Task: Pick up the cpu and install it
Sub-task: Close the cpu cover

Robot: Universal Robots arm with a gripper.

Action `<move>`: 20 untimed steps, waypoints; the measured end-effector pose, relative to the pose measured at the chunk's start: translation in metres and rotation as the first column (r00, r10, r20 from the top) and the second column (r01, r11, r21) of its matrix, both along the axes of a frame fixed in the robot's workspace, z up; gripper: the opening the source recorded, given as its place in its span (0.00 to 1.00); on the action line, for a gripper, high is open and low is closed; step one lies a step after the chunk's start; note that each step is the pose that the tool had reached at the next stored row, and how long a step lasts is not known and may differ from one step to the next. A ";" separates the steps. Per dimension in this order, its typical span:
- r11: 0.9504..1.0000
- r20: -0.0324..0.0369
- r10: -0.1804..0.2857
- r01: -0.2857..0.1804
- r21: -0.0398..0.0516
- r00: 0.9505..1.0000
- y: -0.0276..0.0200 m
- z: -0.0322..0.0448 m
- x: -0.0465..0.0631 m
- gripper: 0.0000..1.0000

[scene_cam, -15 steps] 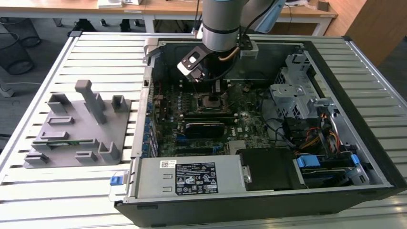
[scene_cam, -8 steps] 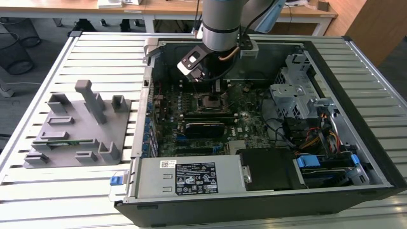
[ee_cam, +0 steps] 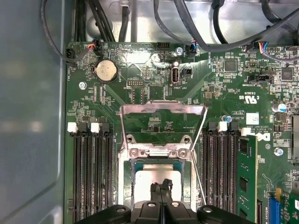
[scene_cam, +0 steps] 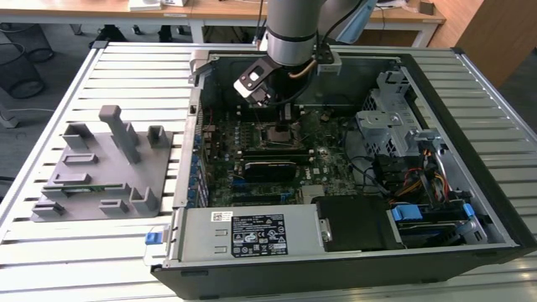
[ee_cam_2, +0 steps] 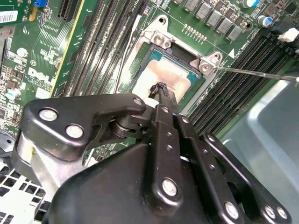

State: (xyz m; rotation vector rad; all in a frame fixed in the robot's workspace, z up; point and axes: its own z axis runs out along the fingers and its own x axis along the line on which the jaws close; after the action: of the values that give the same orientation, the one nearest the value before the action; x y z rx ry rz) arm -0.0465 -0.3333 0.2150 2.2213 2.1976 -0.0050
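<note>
Hand point(ee_cam_2: 161, 92) narrow, fingers pinched together with nothing between them, tip down at the cpu point(ee_cam_2: 180, 74). The cpu lies flat in the socket point(ee_cam_2: 158, 41) inside the case point(scene_cam: 470, 126). Tip touching or just above it: cannot tell. Risk, as judged: a cpu sitting off square would bend pins under any push, and the raised plate point(ee_cam: 161, 108) and lever point(ee_cam_2: 254, 73) stand near enough to snag. Case rests on a slatted desk point(scene_cam: 126, 69), grey jig point(scene_cam: 100, 170) on the exterior view's left. Wooden desks point(scene_cam: 218, 9) and wire bins point(scene_cam: 19, 69) behind.
</note>
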 end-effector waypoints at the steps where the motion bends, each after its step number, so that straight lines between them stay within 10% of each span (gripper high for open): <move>1: 1.000 0.000 0.000 0.000 0.000 1.000 0.0000 0.0004 0.000 0.11; 11: 1.000 0.000 0.000 0.000 0.000 1.000 0.0000 0.0077 0.000 0.11; 20: 1.000 0.000 0.000 0.000 0.000 1.000 0.0000 0.0352 0.000 0.11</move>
State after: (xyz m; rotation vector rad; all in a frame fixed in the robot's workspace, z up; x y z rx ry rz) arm -0.0468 -0.3333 0.2502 2.2213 2.1978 -0.0049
